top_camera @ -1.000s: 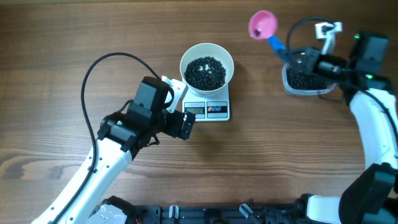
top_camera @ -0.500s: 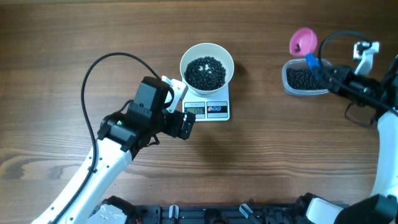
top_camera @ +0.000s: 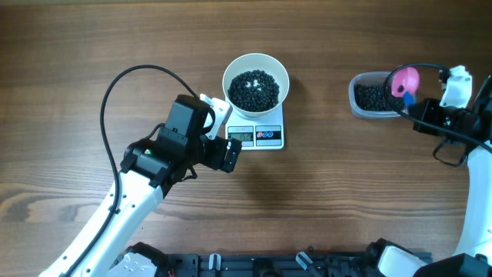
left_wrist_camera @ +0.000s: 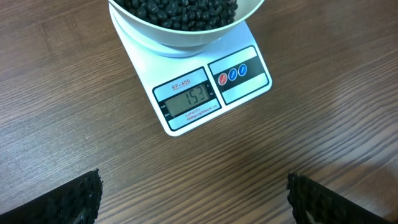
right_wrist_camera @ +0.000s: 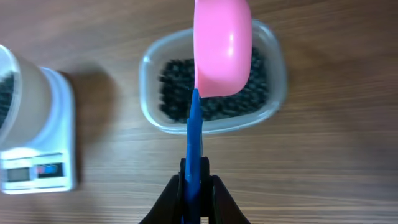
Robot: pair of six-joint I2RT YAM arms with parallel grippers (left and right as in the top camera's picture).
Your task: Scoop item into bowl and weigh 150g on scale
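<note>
The white bowl (top_camera: 256, 81) stands on the scale (top_camera: 265, 136) and holds a heap of black beans (top_camera: 254, 88). In the left wrist view the scale (left_wrist_camera: 249, 87) shows 153 on its display, with the bowl (left_wrist_camera: 155, 37) above it. My left gripper (left_wrist_camera: 196, 202) is open over bare wood just in front of the scale, its jaws wide apart and empty. My right gripper (right_wrist_camera: 195, 186) is shut on the blue handle of a pink scoop (right_wrist_camera: 222, 46). The scoop hangs over a clear tub (right_wrist_camera: 273, 68) of beans (right_wrist_camera: 174, 87), and I cannot see into it.
The clear tub (top_camera: 374, 95) sits at the table's right, well apart from the scale. The left arm and its black cable (top_camera: 115, 85) cover the left part of the table. Bare wood lies between scale and tub.
The right arm has carried the pink scoop rightward and down, from beyond the tub's left corner to above its right end. The left arm, bowl and scale have not moved.
</note>
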